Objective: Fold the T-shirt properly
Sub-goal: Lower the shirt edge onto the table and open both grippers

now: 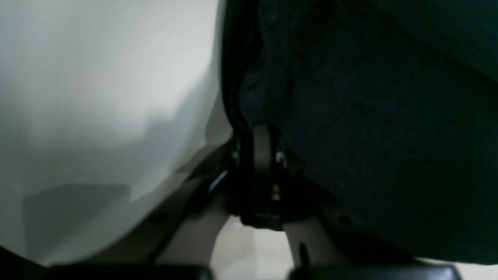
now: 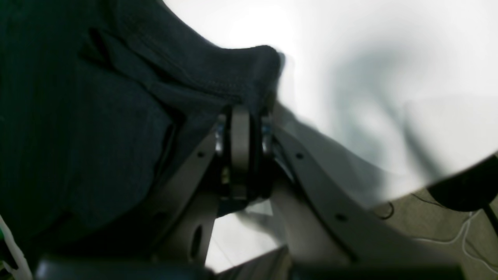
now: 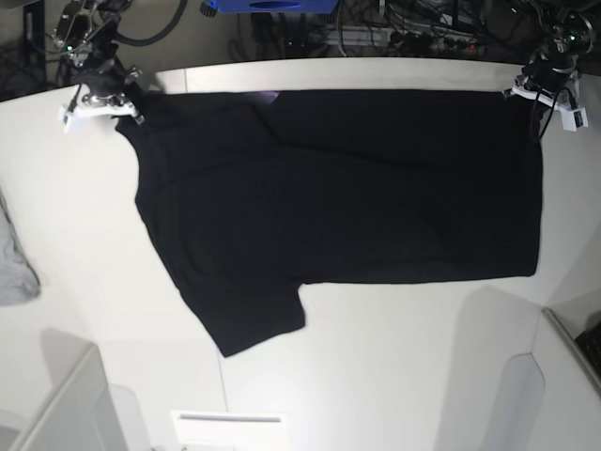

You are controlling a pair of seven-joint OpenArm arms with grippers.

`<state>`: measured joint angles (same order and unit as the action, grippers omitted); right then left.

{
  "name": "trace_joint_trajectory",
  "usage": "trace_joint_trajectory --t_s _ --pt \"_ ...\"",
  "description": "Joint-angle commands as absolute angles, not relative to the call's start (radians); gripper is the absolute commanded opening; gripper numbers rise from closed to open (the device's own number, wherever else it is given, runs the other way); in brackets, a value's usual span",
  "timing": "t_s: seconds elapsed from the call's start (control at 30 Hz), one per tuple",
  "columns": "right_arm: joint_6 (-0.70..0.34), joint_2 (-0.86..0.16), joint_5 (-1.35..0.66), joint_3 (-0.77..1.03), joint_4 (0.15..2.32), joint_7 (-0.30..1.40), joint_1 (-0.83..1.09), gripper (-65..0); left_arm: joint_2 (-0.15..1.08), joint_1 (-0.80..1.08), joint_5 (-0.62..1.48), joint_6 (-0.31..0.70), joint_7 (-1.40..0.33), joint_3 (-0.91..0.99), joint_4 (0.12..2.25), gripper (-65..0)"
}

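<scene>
Base view: the right gripper [image 3: 120,115], upper left of frame, and the left gripper [image 3: 526,92], upper right, each pinch a far corner of the T-shirt [image 3: 347,188]. It lies spread on the white table [image 3: 394,366], long axis running left to right between them, its body toward the frame's bottom. A grey cloth [image 3: 14,272] sits at the left edge, well clear.
</scene>
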<state>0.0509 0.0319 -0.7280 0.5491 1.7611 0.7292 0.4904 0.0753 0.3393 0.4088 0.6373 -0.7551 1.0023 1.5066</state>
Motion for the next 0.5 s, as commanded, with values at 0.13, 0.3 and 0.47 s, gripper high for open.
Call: trace_joint_trajectory --t_s 0.13,0.3,0.47 --pt "0.048 0.027 -0.727 0.552 1.813 0.723 0.533 -65.0 0.077 0.403 0.363 0.63 -0.809 1.007 1.569 -65.0" --pt "0.048 0.028 -0.727 0.55 1.825 0.723 0.559 -65.0 0.058 0.432 0.363 0.63 -0.809 1.009 1.627 -65.0" --pt "0.048 0.028 -0.727 0.55 1.824 0.722 0.564 -65.0 0.058 0.437 0.363 0.63 -0.809 1.009 1.627 -65.0"
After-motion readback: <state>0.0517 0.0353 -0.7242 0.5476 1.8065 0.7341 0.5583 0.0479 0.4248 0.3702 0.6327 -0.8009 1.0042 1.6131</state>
